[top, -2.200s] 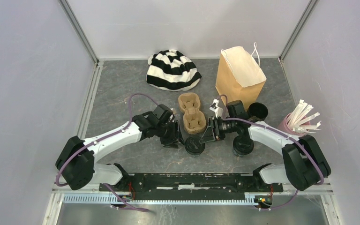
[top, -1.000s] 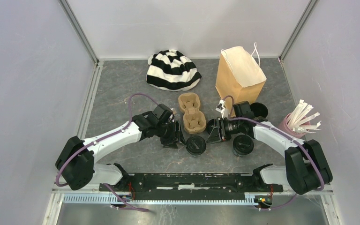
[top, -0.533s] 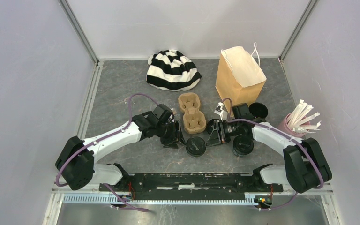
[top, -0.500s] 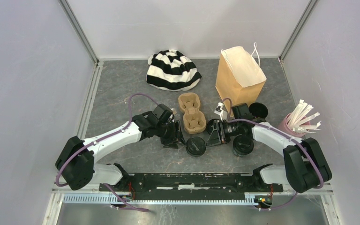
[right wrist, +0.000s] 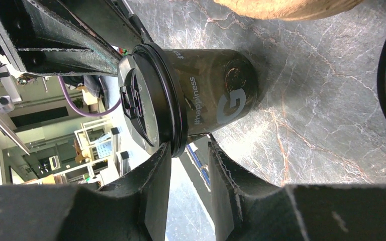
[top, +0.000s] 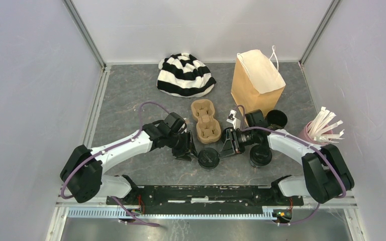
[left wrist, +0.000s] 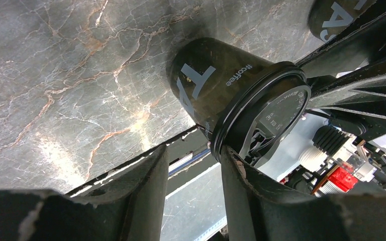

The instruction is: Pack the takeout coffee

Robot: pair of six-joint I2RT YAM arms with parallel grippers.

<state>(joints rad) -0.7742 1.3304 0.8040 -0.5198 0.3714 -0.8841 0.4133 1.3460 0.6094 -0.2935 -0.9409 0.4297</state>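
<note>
Your left gripper (top: pixel 187 150) sits at lower centre of the overhead frame, jaws parted with a coffee cup's rim between them. Just right of it stands that lidded coffee cup (top: pixel 208 158), then your right gripper (top: pixel 226 148), jaws likewise parted. The second lidded cup (top: pixel 260 156) stands further right.

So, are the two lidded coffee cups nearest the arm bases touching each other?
Apart. The top external view shows a strip of bare table between the left coffee cup and the right coffee cup.

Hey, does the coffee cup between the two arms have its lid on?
On: a flat black lid caps the coffee cup.
</note>
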